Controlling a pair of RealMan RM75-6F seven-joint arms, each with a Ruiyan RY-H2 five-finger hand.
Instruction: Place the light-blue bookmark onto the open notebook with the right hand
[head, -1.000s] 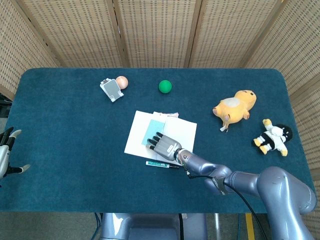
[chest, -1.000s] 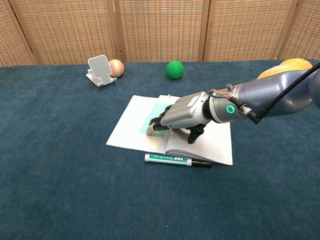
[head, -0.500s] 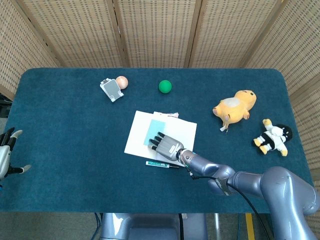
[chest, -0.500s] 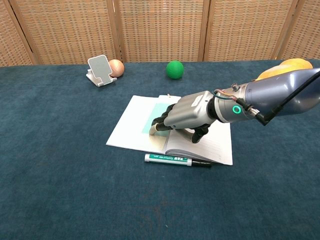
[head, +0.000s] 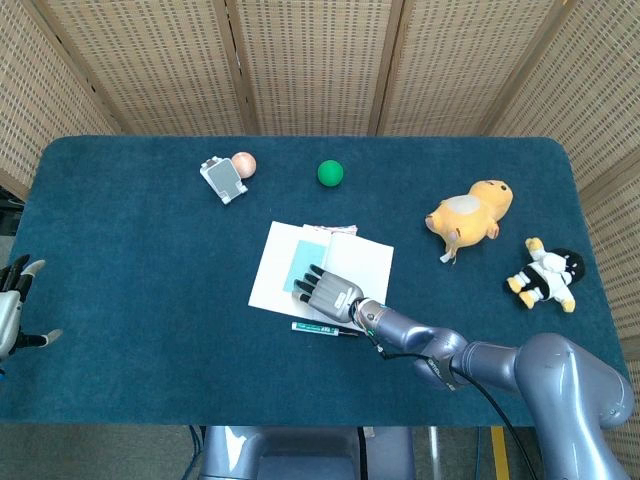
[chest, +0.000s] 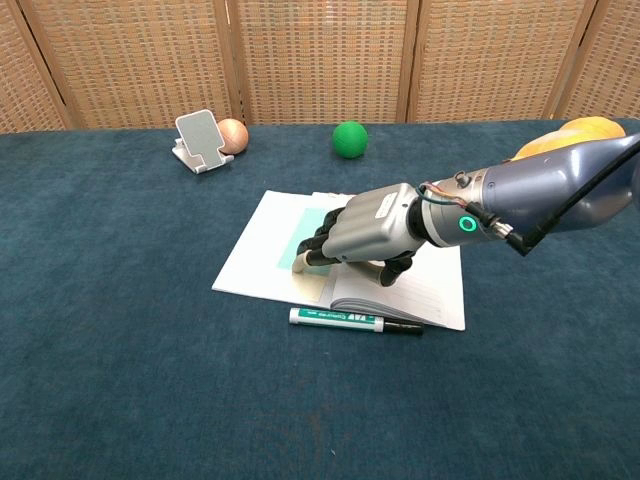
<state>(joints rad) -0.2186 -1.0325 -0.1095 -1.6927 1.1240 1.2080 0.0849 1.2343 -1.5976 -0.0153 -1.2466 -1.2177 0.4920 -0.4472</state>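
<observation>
The bookmark (chest: 303, 238) is lying flat on the notebook (chest: 255, 258), under the right hand's (chest: 362, 235) fingertips. The hand is pressing it with curled fingers, not gripping; it should be lifting straight up, avoiding dragging it.

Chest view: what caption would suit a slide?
Right hand rests on the light-blue bookmark on the open notebook.
</observation>
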